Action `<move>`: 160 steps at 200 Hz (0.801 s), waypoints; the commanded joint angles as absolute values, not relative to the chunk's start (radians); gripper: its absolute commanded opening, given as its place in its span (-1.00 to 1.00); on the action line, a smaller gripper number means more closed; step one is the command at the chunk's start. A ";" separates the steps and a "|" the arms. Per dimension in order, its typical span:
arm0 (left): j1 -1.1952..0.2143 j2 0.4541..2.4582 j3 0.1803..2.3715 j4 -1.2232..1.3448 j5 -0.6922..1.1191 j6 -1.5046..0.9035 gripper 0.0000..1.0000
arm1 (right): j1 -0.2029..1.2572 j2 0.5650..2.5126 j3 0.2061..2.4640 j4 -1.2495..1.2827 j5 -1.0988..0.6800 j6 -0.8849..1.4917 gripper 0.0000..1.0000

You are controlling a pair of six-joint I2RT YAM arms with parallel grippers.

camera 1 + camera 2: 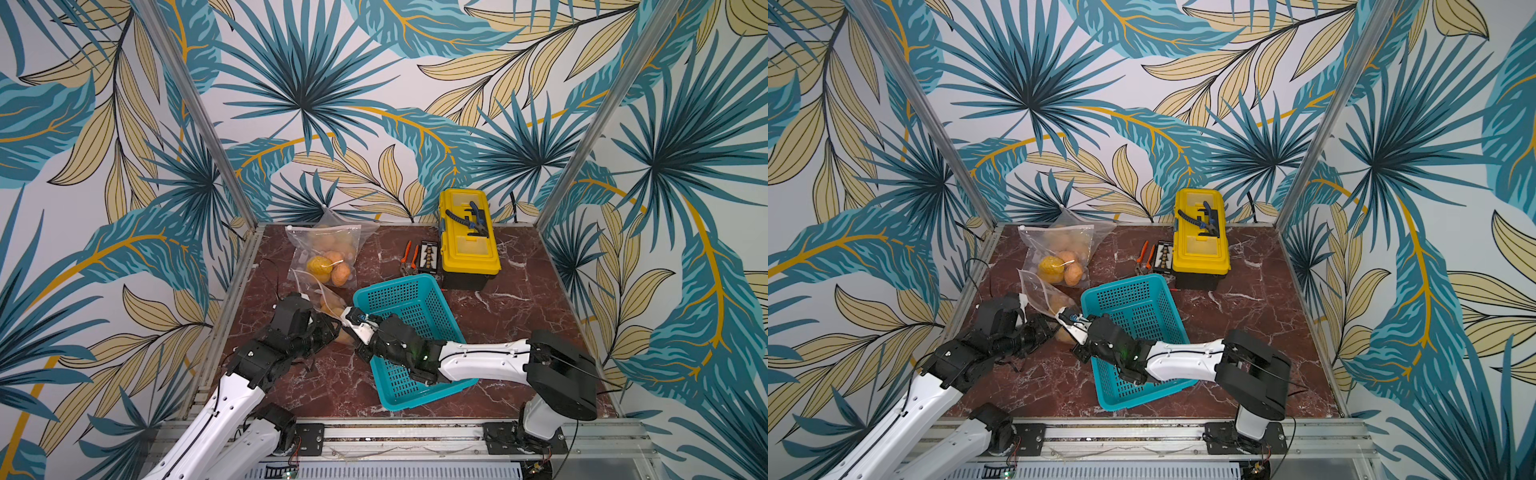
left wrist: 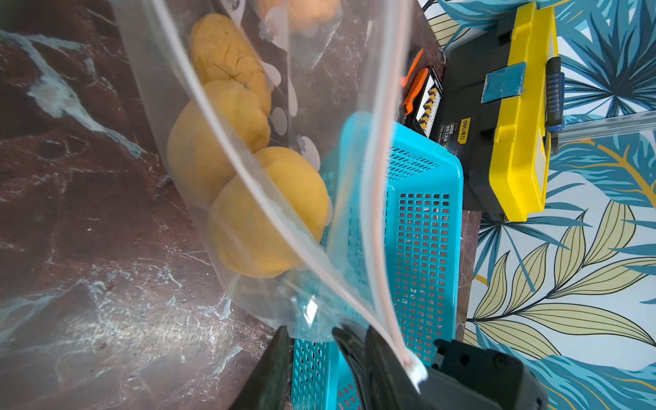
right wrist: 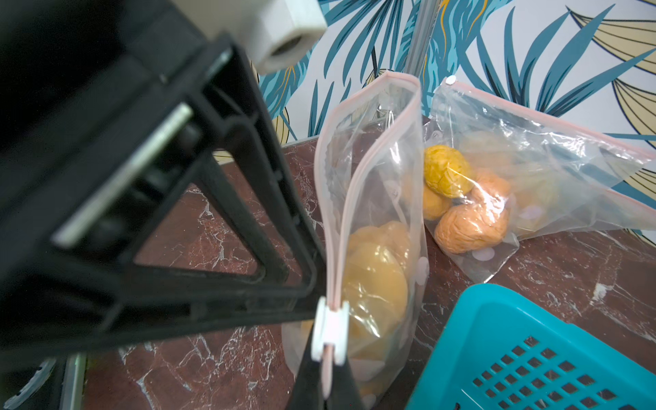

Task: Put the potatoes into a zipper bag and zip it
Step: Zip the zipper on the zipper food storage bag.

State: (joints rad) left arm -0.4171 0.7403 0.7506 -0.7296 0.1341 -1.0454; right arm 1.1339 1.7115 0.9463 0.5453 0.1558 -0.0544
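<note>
Potatoes (image 2: 269,213) inside near zipper bag (image 3: 372,142), upright just beside basket (image 3: 514,305); load likely heavy, film soft, slippery; mouth open; right pincer (image 3: 324,387) pressed together on zip edge at slider (image 3: 328,330); left pincer (image 2: 316,355) part spread at bag corner; best hold: stiffer zip strip.

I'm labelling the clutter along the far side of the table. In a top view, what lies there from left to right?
far bag of potatoes → orange-handled pliers → black bit case → yellow toolbox

Two clear zipper bags (image 1: 316,241) show yellow-orange oval potatoes (image 3: 472,227): several at the jaws, four beyond. One teal perforated basket (image 1: 395,286), one yellow toolbox (image 1: 469,249).
</note>
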 commanded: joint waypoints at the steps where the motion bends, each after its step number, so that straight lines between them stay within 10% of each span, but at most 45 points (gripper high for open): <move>1: -0.413 0.678 0.758 -0.701 0.105 -1.046 -0.17 | 1.137 1.726 0.962 0.560 0.152 -0.063 -1.00; 62: -0.413 0.678 0.721 -0.612 0.182 -1.040 -0.06 | 1.140 1.710 0.962 0.560 0.111 -0.056 -1.00; 160: -0.414 0.849 0.763 -0.588 0.234 -1.014 -0.46 | 1.144 1.701 0.959 0.553 0.192 -0.062 -1.00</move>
